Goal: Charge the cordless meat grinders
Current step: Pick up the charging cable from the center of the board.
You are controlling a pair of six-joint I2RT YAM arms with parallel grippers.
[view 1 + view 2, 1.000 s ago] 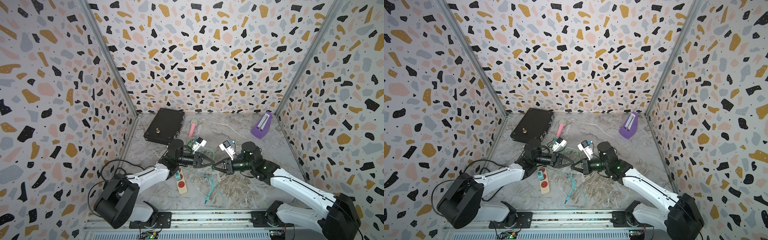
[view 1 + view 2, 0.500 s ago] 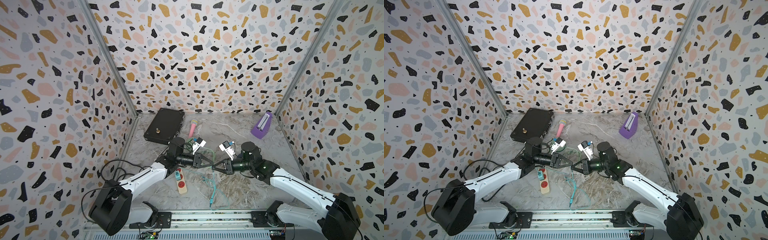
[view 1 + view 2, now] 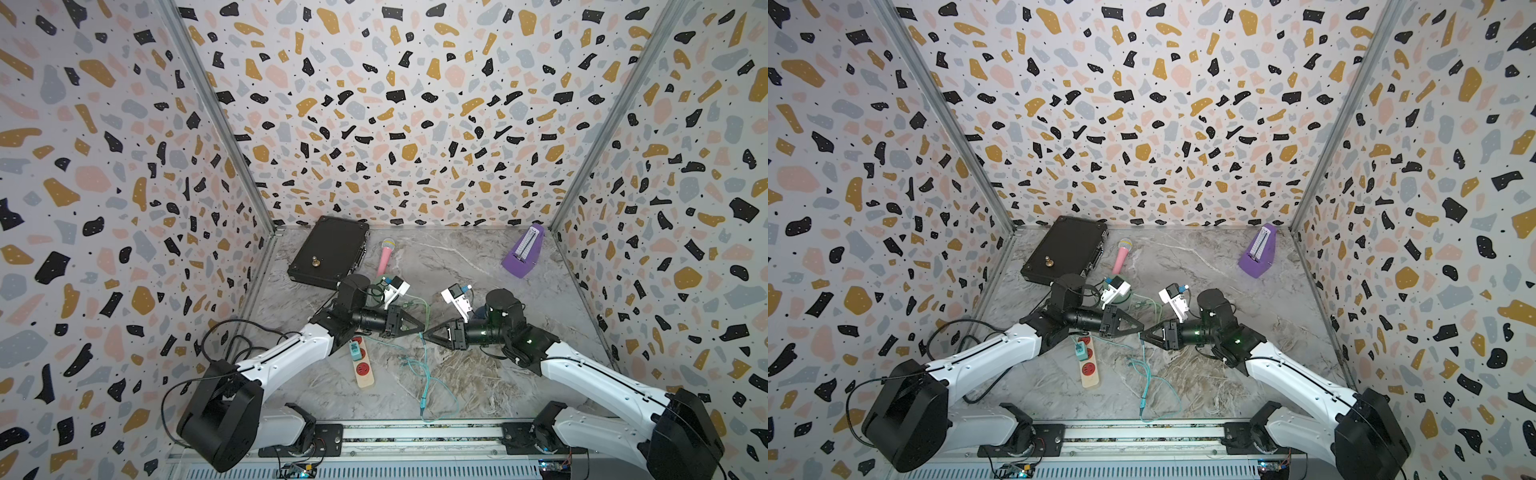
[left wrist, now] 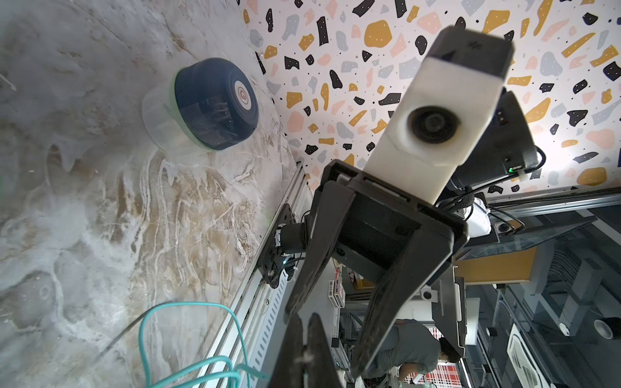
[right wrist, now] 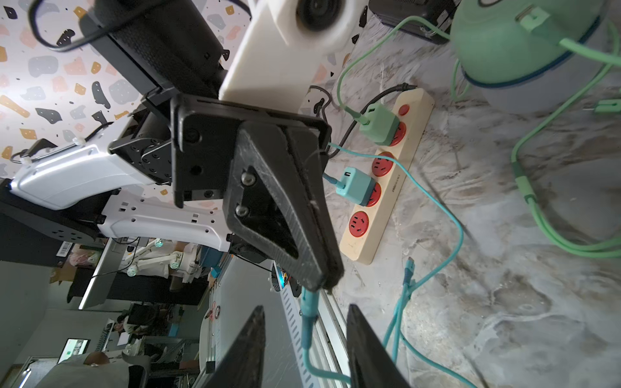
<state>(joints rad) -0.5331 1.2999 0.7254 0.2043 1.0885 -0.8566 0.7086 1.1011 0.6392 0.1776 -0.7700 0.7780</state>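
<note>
Cable (image 5: 307, 322) now seemingly in left gripper (image 5: 324, 284)

The dark navy dome-shaped plastic grinder (image 4: 215, 104) is sitting upright on the marbled desk (image 4: 100, 235), its clear lower bowl underneath and its round silvery button facing up. The mint green dome-shaped plastic grinder (image 5: 524, 43) is standing upright too, with a green cable (image 5: 584, 49) plugging into its side.
</note>
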